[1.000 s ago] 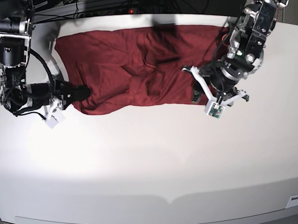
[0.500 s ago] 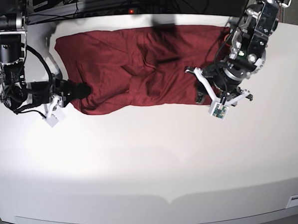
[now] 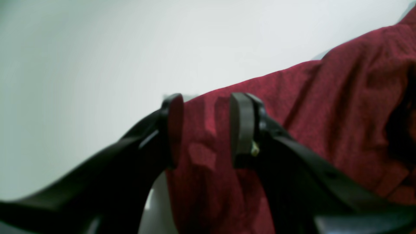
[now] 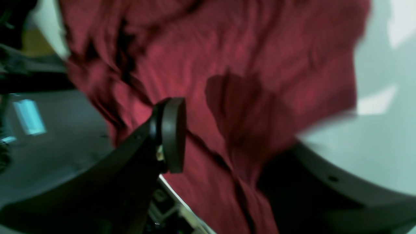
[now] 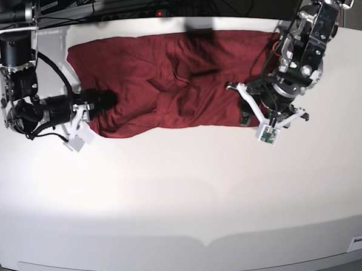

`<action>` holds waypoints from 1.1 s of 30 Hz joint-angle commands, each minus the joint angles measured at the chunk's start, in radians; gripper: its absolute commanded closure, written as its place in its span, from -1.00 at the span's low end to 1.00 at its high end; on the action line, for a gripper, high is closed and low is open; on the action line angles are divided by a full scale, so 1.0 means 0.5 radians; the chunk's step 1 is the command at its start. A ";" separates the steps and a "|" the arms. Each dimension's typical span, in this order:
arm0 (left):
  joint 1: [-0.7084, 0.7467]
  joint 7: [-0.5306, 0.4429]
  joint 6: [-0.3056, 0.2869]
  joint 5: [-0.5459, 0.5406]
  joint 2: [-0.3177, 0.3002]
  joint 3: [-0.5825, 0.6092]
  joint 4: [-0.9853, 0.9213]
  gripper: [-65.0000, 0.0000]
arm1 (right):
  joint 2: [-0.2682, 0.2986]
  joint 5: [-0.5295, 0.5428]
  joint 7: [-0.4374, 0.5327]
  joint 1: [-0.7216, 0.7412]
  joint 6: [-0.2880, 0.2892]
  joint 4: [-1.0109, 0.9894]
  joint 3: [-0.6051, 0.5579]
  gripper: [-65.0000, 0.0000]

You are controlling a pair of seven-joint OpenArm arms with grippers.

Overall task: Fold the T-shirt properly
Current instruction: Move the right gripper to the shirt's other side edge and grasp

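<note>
Both end effectors sit at the T-shirt (image 5: 166, 81) spread across the bench's (image 5: 184, 196) upper half, left one (image 3: 204, 130) apart astride the hem, right one (image 4: 227, 136) apart over cloth, probably to lift matching corners

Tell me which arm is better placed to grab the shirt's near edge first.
Left, probably. The left gripper is open and straddles the shirt hem. The right gripper is at the opposite corner, its grasp blurred.

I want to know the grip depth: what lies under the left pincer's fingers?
Maroon T-shirt edge lies between the open left pincer fingers, over the white table. Beneath the cloth is hidden.
</note>
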 commanded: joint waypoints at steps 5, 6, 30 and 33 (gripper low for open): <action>-0.027 -0.030 0.011 0.001 -0.011 -0.006 0.043 0.29 | 0.037 0.005 -0.007 0.031 -0.005 0.070 0.012 0.25; -0.027 -0.030 0.011 0.001 -0.011 -0.006 0.043 0.29 | 0.038 -0.014 -0.007 0.025 -0.005 0.070 0.012 0.25; -0.027 -0.014 0.011 0.001 -0.011 -0.006 0.043 0.29 | -0.117 -0.101 -0.007 -0.099 -0.005 0.074 -0.145 0.53; -0.027 -0.014 0.011 0.001 -0.011 -0.006 0.043 0.29 | -0.117 -0.101 -0.007 -0.099 -0.005 0.074 -0.146 0.95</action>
